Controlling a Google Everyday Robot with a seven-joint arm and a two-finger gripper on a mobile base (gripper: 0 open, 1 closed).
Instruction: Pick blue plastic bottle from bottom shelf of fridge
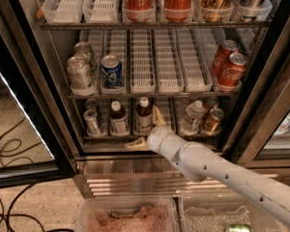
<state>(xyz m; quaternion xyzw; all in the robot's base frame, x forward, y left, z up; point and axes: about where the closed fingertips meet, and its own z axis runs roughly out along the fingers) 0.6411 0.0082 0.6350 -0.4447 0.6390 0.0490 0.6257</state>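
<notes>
Two tan fingers (157,117) of the gripper (142,128) are spread wide apart, with nothing clamped between them. One finger is raised just right of the brown plastic bottle (144,115). The other is laid low and to the left, over the front edge of the bottom shelf (104,137). Whether either finger touches the bottle cannot be told. The gripper is placed at the front edge of that shelf, about midway between its left and right ends. The white arm (217,170) is run off toward the lower right, outside the fridge (253,88).

Step in hand, as judged: final approach, with the target bracketed and the grasp not yet made.

Next move, as judged:
- A short advance inward is called for, so that the bottle's body is taken between the fingers.
- Closure is wanted on the labelled body, below the cap.
- A straight withdrawal over the front edge would follow, kept low under the rack above.

Target pose: the bottle is stood upright at the front of its lane, near the middle of the front edge. Its long axis is vertical, the white cap is pointed up, and the whitish label is turned toward the open door.

Neighbours:
- A twin bottle (118,120) is stood just beside it in the next lane to the left, so little room is left for the low finger.
- A silver can (93,122) is placed near the front left corner.
- A clear water bottle (192,116) and a copper can (213,120) are set toward the front right corner, well apart from the gripper.
</notes>
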